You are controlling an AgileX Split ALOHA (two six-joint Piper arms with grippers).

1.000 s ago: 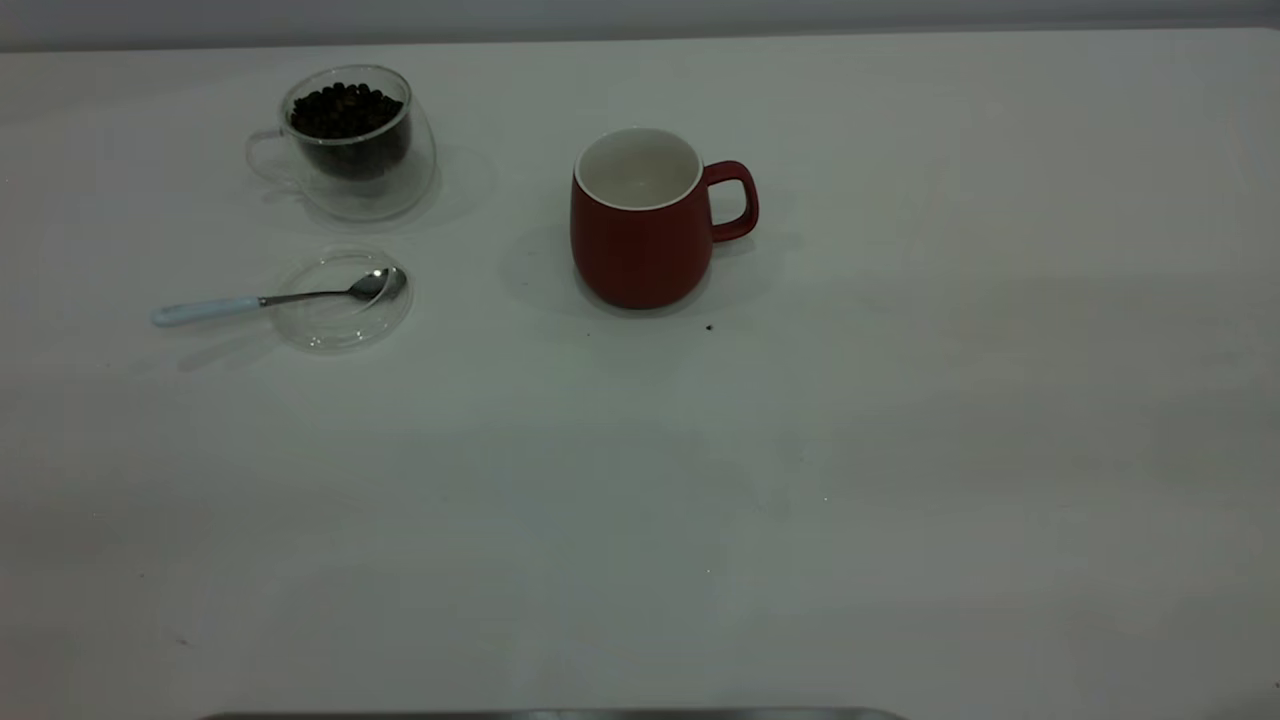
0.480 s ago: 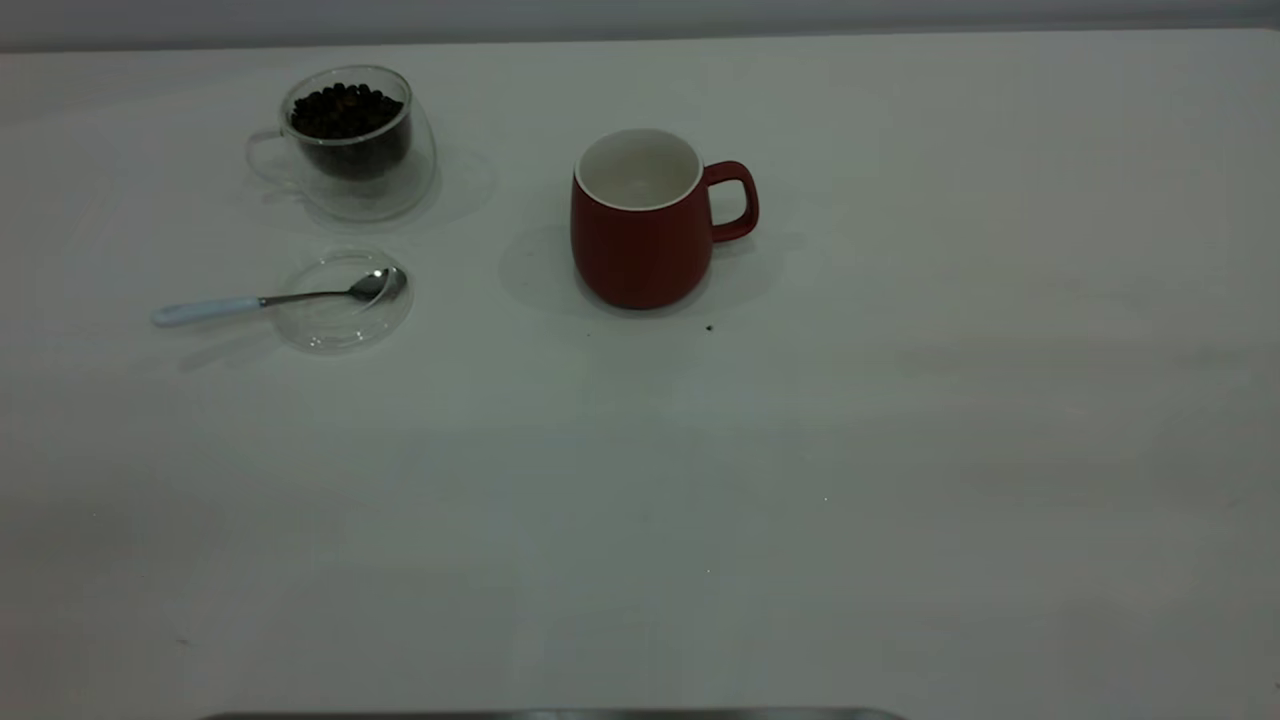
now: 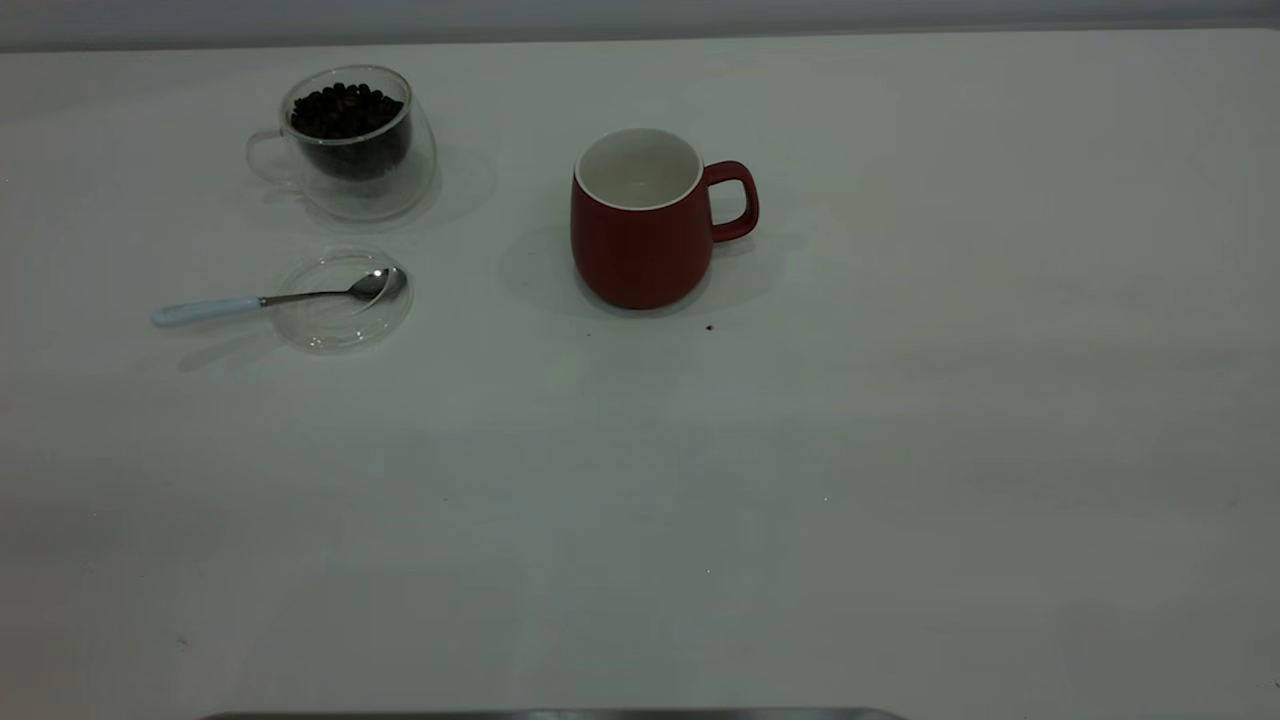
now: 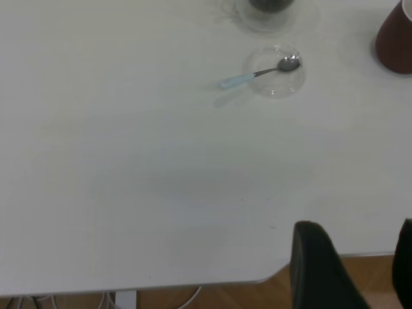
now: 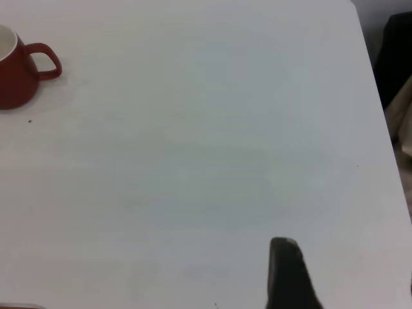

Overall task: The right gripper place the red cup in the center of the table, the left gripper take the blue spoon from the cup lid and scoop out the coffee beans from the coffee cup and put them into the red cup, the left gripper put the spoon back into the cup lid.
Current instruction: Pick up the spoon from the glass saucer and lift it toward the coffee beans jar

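Note:
The red cup [image 3: 640, 240] stands upright near the middle of the table [image 3: 700, 500], handle to the right, white inside. The coffee cup [image 3: 345, 165] with coffee beans [image 3: 345, 108] stands at the far left. In front of it the cup lid [image 3: 335, 322] holds the bowl of the blue spoon [image 3: 250, 302], whose handle points left. Neither gripper shows in the exterior view. The left gripper [image 4: 357, 257] is open and empty over the table's edge, far from the spoon [image 4: 257, 74] and lid [image 4: 278, 87]. The right gripper [image 5: 347, 277] is open and empty, far from the red cup [image 5: 13, 80].
A small dark speck [image 3: 709, 327] lies on the table just in front of the red cup's right side. The table's rounded edge and a wooden floor [image 4: 257, 296] show below the left gripper. A dark object [image 5: 396, 58] stands beyond the table's corner.

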